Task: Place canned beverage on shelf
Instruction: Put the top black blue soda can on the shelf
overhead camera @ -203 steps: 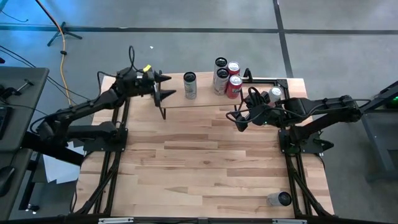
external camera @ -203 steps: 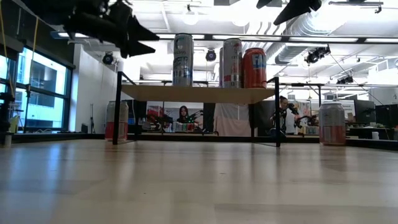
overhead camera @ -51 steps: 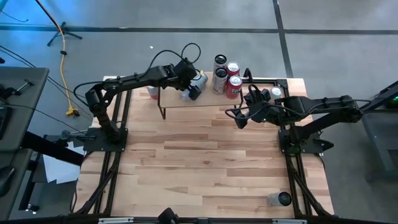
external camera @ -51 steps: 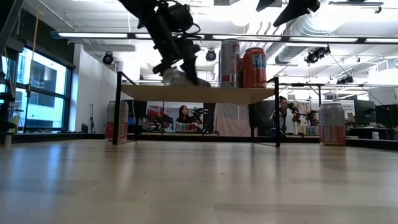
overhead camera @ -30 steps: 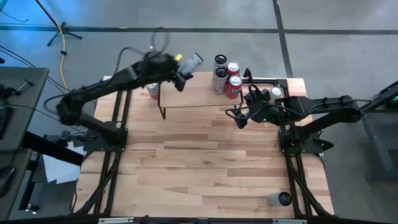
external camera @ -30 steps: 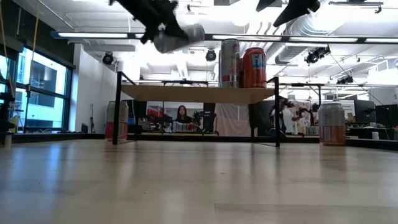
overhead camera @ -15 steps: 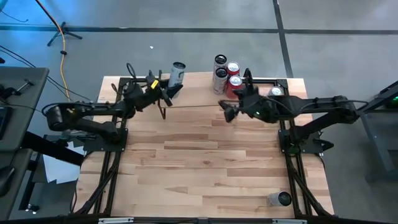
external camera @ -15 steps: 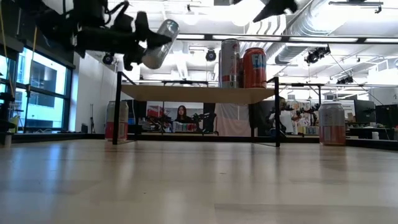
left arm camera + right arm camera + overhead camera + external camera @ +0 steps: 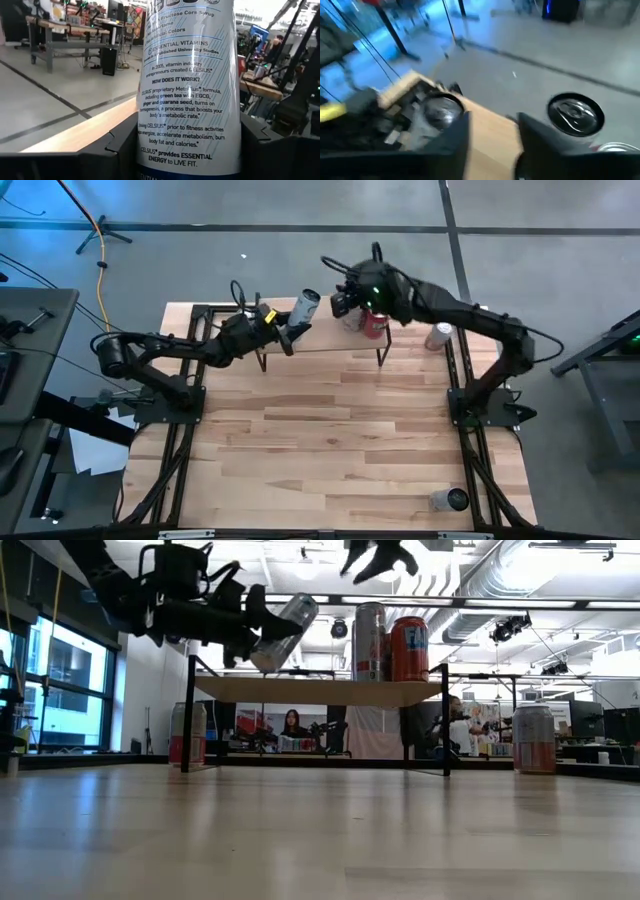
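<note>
Setting: light wood table point(image 9: 330, 450) in an open workshop; the shelf point(image 9: 330, 340) stands along the table's far edge.

Left gripper point(image 9: 287, 332): fingers point(image 9: 125, 137) closed on the lower end of a silver can point(image 9: 304, 306). The can is held in the air above the shelf's left end, tilted; its long axis leans up and away from the fingers, top toward the middle of the shelf. In the low view the can point(image 9: 284, 619) clears the plank and touches nothing.

Right gripper point(image 9: 340, 298): hovers above the shelf's right half, just beside the silver can's top. Fingers point(image 9: 447, 145) part open, with a gap between them, nothing held.

On the shelf's right part: two tall silver cans point(image 9: 371, 641) and two red cans point(image 9: 408, 648), upright, touching.

On the table, not shelved: one can point(image 9: 187, 733) behind the shelf's left leg, one point(image 9: 533, 737) right of the shelf, one point(image 9: 447, 500) lying near the front right corner.

Judgement: the left arm has the can; it must be stood upright and lowered on the free left half.
</note>
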`<state>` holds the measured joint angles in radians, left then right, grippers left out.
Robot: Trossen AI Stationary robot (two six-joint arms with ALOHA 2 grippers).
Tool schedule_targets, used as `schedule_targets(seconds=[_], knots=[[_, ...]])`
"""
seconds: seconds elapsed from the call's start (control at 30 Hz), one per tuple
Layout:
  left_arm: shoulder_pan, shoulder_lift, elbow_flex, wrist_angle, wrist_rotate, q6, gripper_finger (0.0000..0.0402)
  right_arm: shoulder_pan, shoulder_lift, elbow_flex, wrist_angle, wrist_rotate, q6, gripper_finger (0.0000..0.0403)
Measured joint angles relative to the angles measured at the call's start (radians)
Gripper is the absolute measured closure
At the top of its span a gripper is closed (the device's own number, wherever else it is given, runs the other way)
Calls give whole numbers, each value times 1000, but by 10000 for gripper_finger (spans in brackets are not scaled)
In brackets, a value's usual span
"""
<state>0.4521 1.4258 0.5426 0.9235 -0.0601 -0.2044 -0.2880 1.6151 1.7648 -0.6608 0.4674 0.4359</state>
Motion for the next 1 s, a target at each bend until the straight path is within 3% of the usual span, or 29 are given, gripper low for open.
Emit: schedule_targets(seconds=[0.07,0.1,0.27,0.4,0.5,1.0], knots=[[-5,4,4,4,0,25,212,-28,52,63,-53,-63,-9,364],[-5,4,4,4,1,32,212,-37,79,89,-63,-101,-27,382],[-4,4,4,3,0,51,212,-48,198,231,-78,-147,-21,390],[-4,4,4,-3,0,59,212,-52,278,336,-188,-156,-10,397],[-5,5,4,-6,0,98,212,-62,323,391,-246,-225,4,402],[-4,5,4,-11,1,174,199,-51,337,407,-247,-296,9,403]])
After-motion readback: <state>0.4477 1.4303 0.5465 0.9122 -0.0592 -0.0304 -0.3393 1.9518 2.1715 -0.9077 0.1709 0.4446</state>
